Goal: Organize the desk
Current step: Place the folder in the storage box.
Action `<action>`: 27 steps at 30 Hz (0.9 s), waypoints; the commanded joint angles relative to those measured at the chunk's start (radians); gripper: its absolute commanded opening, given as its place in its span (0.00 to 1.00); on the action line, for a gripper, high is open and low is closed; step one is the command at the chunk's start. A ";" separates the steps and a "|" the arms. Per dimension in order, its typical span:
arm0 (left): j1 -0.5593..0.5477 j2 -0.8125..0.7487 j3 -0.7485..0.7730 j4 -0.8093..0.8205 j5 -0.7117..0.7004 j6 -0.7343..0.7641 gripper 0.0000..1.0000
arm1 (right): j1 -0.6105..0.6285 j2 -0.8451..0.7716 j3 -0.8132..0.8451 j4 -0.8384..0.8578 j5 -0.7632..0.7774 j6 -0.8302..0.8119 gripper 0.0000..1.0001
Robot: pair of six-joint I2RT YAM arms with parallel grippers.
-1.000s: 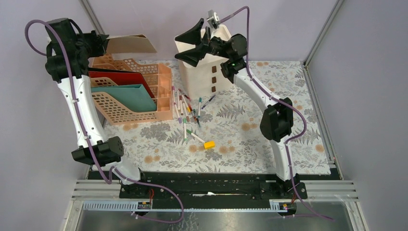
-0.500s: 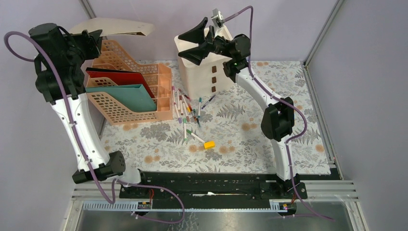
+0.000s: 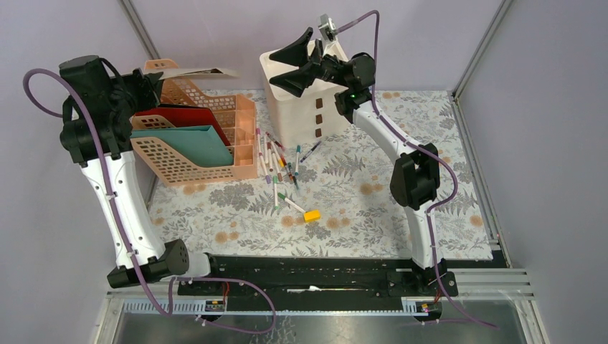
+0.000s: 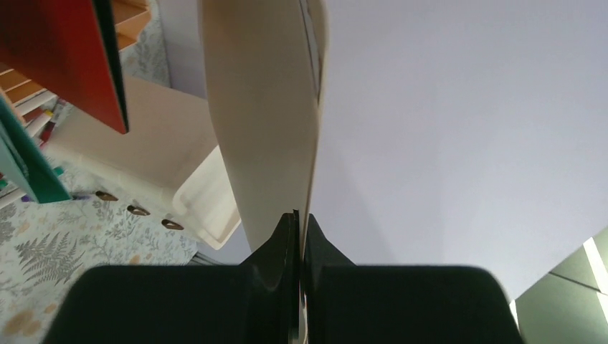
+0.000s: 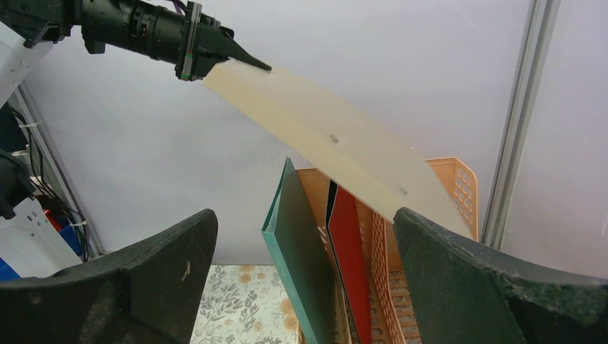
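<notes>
Beneath both pincers lay the desk, bearing an orange file rack and a white bin. Over the rack, the left pincer was clenched on the edge of a cream folder, holding it at a slant, probably to slot it in. The right pincer hung spread wide and empty above the bin, loose markers scattered below it.
</notes>
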 commanded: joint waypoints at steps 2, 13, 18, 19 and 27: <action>-0.002 -0.049 -0.004 0.007 -0.040 -0.024 0.00 | -0.006 -0.076 -0.001 0.078 -0.010 0.025 0.99; -0.001 0.027 -0.166 0.172 -0.050 0.032 0.00 | -0.037 -0.102 -0.047 0.119 -0.014 0.060 0.99; 0.013 0.133 -0.089 0.130 -0.062 0.060 0.00 | -0.053 -0.109 -0.068 0.143 -0.013 0.082 0.99; 0.016 0.153 -0.085 0.122 -0.065 0.062 0.00 | -0.057 -0.108 -0.067 0.147 -0.012 0.086 1.00; 0.033 0.305 0.019 0.034 -0.097 0.102 0.00 | -0.074 -0.106 -0.070 0.158 -0.002 0.095 1.00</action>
